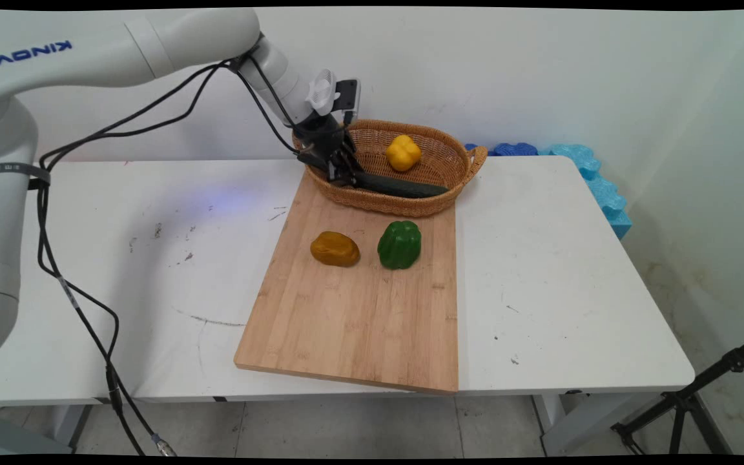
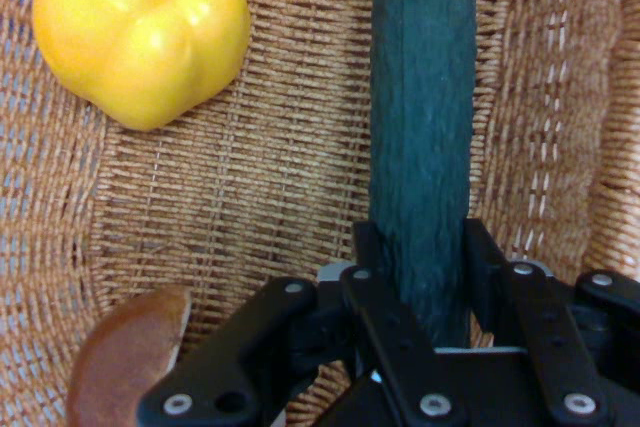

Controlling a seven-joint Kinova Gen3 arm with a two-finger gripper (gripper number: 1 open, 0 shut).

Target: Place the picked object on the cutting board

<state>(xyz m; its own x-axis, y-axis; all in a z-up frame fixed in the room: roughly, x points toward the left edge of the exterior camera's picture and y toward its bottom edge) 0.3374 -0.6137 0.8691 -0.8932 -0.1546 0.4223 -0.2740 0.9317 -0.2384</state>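
Note:
My gripper reaches down into the left end of a woven oval basket at the back of the table. It is shut on one end of a long dark green cucumber, which lies along the basket's near side. In the hand view the fingers clamp the cucumber from both sides over the basket weave. A yellow bell pepper rests in the basket beyond the cucumber, and it sits at the upper left in the hand view.
A wooden cutting board lies in front of the basket, carrying a green bell pepper and an orange-brown lump. Blue foam pieces line the table's far right edge. A black tripod stands on the floor at the right.

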